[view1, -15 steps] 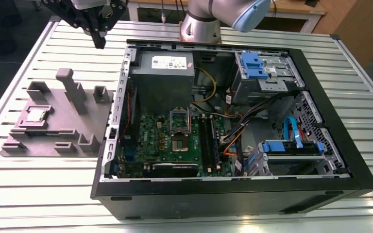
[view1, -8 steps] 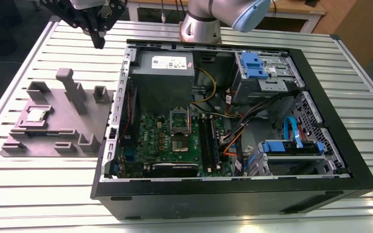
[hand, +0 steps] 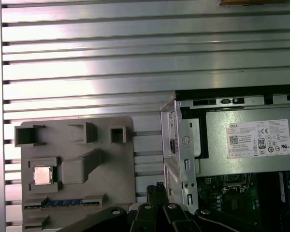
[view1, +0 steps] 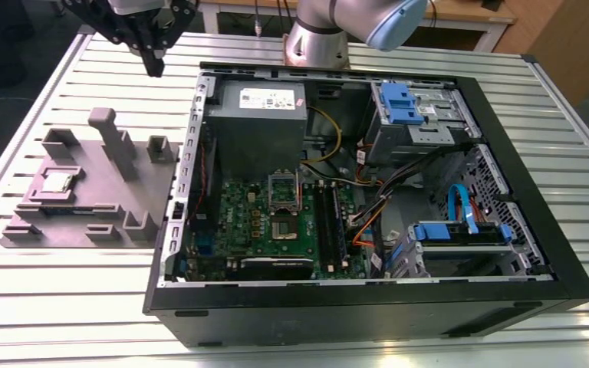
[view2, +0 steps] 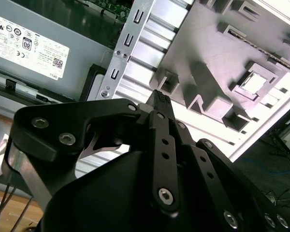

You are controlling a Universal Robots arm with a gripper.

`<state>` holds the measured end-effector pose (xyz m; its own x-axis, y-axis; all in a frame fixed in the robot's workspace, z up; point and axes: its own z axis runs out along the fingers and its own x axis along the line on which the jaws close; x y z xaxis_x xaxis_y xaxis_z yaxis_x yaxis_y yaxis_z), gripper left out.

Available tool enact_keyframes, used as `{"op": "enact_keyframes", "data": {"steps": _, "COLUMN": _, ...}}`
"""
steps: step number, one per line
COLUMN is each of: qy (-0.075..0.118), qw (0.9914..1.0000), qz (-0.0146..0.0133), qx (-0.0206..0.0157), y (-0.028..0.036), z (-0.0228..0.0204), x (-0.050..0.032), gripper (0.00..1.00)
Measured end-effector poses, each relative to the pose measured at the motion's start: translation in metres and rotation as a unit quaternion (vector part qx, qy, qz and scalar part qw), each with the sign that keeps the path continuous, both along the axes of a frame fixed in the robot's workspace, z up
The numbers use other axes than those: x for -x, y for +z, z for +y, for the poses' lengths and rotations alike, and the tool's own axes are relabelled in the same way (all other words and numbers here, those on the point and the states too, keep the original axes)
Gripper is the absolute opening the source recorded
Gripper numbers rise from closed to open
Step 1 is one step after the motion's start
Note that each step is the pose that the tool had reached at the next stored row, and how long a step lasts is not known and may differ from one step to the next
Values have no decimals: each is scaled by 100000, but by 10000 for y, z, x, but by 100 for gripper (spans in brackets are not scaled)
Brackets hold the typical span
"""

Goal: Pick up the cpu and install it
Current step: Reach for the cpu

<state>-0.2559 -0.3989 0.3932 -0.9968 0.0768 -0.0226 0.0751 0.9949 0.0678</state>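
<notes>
Task not begun: the cpu lies in a recess of the grey block at the exterior view's left, untouched. The gripper hangs beyond that block, well apart from the chip, fingers together and holding nothing. Pick-up and installation are both outstanding. The exterior view adds the socket frame inside the open computer case. The second wrist view adds the closed fingertips at close range.
</notes>
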Motion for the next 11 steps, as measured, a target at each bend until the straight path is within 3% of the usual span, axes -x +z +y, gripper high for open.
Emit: {"op": "enact_keyframes", "data": {"steps": 11, "qy": 1, "qw": 100000, "qz": -1, "qx": 0, "y": 0, "z": 0, "x": 24, "gripper": 10}}
